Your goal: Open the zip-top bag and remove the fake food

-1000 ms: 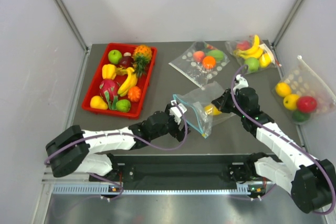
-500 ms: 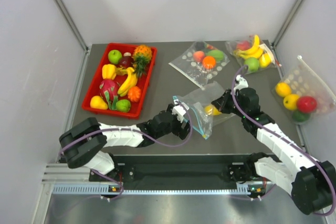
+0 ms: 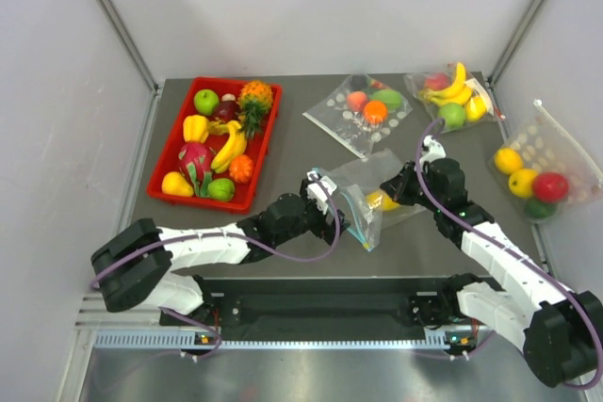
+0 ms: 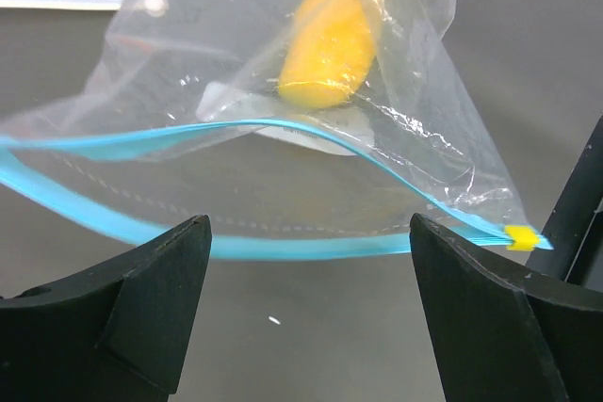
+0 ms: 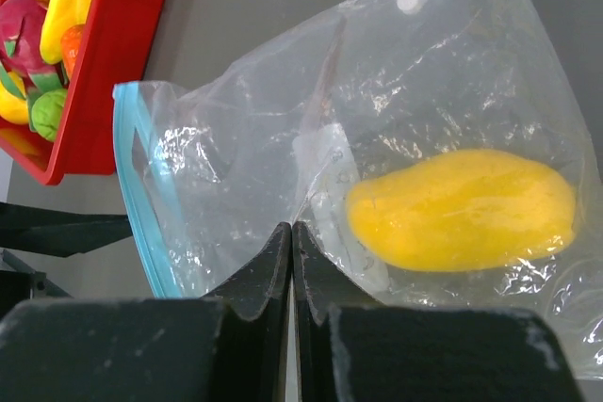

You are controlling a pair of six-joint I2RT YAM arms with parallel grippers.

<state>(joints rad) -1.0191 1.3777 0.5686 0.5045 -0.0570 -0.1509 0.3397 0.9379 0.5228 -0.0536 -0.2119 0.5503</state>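
Toward the counter's (image 3: 283, 152) near edge, the limp, slippery zip-top bag (image 3: 363, 197) is pinched by the tightly closed right pincer (image 5: 292, 233), its gaping mouth facing the widely spread, empty left pincer (image 4: 311, 242), which had best grip the firmer teal strip (image 4: 283, 249).

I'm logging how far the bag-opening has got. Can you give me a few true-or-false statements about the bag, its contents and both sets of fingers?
1. The zip-top bag has its blue strip parted, so the mouth is open. True.
2. The left fingers are clamped on the strip. False: they stand open at the mouth.
3. The right fingers are shut on the bag's clear plastic. True.
4. The bag is empty. False: a yellow fruit lies inside.
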